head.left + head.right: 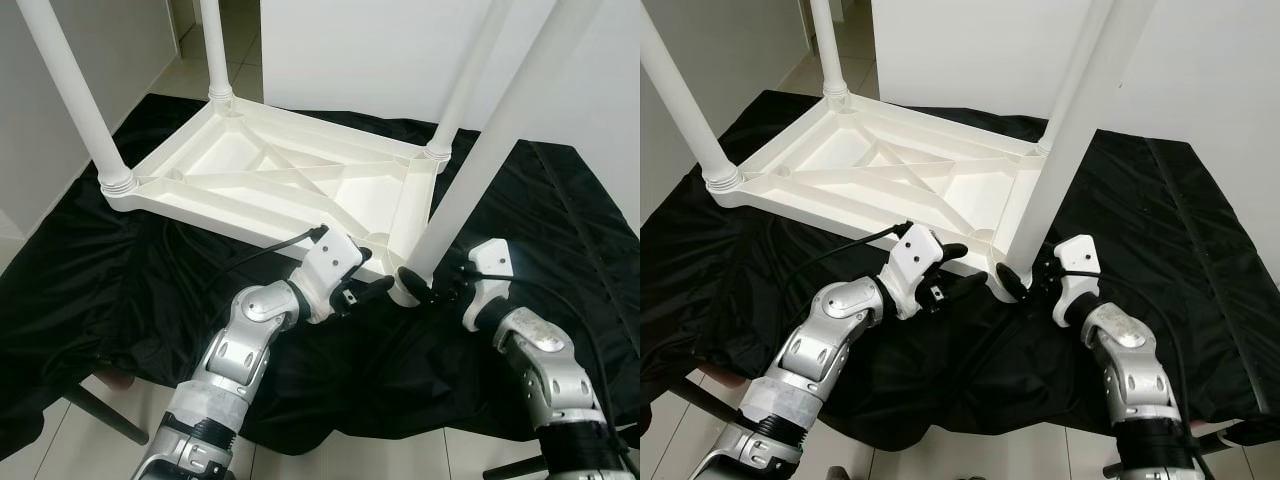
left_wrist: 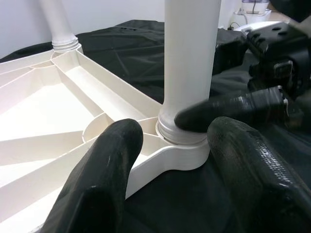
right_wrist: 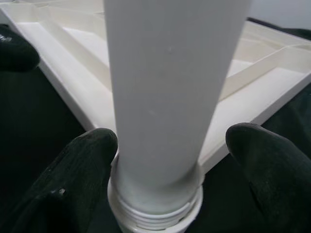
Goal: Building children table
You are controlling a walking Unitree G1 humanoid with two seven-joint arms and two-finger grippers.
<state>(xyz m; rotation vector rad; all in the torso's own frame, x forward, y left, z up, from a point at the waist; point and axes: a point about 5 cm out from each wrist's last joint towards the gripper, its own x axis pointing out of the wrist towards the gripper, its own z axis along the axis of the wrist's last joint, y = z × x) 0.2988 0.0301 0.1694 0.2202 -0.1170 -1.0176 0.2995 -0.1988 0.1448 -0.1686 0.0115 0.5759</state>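
Underneath, black cloth (image 1: 120, 290) covers pale tiled floor (image 1: 60, 450) by white walls (image 1: 380, 50).

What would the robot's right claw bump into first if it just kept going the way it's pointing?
Most likely the white table leg: it stands right between the open fingers of the right gripper, just above its threaded base.

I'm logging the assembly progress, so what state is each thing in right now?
Tabletop: upside down on the black cloth.
Near-right leg: upright in its corner socket, screw threads visible at the base.
Other three legs: standing in their sockets.
Left gripper: open, at the near-right corner.
Right gripper: open, fingers either side of the leg base.
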